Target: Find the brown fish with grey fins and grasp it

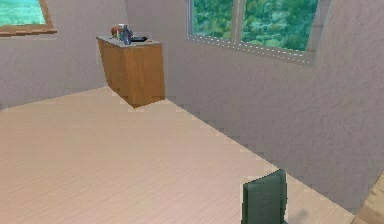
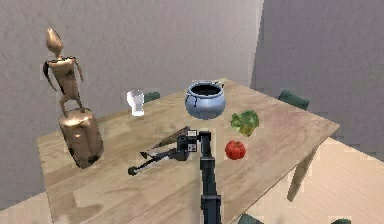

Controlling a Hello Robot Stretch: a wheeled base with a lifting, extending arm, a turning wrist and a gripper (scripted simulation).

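On the wooden table (image 2: 290, 130) in the arm side view, a tall brown wooden figure (image 2: 66, 80) stands at the left end, with a rounded brown mass (image 2: 82, 138) at its foot; I cannot tell whether that is the fish. My arm's dark bar (image 2: 208, 185) rises over the table's near edge. The gripper (image 2: 140, 163) points left, with a brown, fish-like thing behind its fingers (image 2: 150, 158), and it holds nothing. It lies to the right of the brown mass and apart from it.
Also on the table are a clear glass (image 2: 136, 102), a blue pot (image 2: 205, 100), a leafy green (image 2: 244, 122) and a red round fruit (image 2: 235, 149). Green chairs (image 2: 293, 98) ring it. In the forward view: a wooden cabinet (image 1: 133, 70) with small items (image 1: 122, 33), a window (image 1: 255, 22), a chair back (image 1: 265, 197).
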